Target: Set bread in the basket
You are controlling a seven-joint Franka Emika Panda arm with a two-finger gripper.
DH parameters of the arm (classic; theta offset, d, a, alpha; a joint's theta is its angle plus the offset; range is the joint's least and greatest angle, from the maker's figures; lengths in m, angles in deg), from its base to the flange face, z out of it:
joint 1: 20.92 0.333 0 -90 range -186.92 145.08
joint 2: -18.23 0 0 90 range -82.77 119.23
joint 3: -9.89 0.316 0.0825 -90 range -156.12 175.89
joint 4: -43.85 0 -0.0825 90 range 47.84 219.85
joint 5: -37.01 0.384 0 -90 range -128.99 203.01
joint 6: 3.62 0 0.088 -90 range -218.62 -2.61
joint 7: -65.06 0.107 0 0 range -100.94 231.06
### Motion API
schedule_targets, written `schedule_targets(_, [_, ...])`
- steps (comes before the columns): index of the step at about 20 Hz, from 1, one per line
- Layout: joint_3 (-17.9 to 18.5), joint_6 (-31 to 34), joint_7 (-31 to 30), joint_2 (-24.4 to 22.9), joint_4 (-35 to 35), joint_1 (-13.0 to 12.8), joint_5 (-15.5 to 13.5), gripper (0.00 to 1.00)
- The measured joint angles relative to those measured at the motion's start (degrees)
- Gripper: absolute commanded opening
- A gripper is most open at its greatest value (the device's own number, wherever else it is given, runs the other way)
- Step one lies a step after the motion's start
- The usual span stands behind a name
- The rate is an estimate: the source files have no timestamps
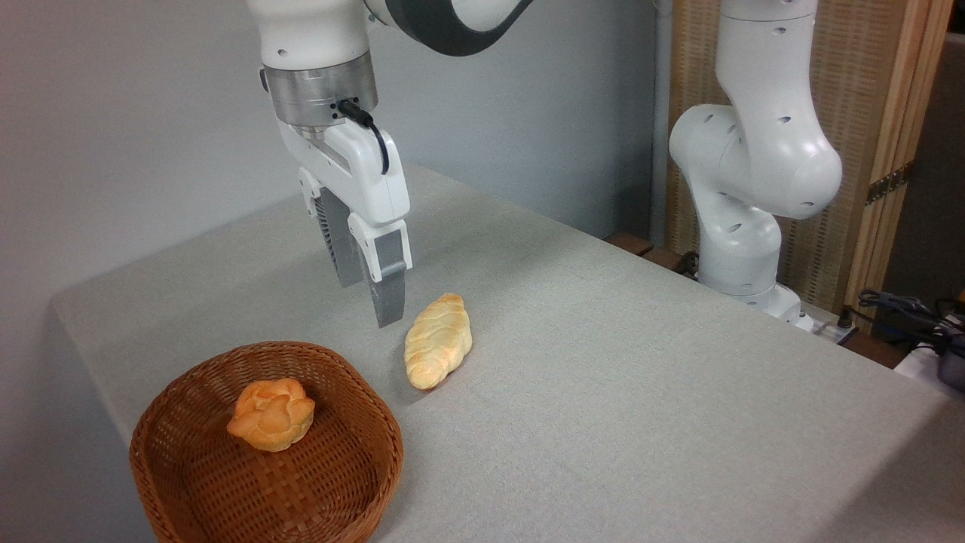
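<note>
Grey table [641, 362], one bread [438, 340], one basket [188, 422] holding one bun [271, 414]; tool [371, 298] parted, empty

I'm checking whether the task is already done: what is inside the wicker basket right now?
Inside the basket sits only a small orange flower-shaped bun. The braided bread lies outside on the table. The near rim hides part of the basket's inner wall.

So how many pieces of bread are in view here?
2. A braided loaf lies on the table just right of the basket; a small flower-shaped bun sits inside it. None seems hidden.
</note>
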Motion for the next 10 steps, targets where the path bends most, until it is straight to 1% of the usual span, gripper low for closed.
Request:
schedule_targets(7, [0.0,0.0,0.0,0.0,0.0,-0.1,-0.3,1.0])
schedule_targets(10, [0.0,0.3,-0.3,0.0,0.0,-0.1,-1.5,1.0])
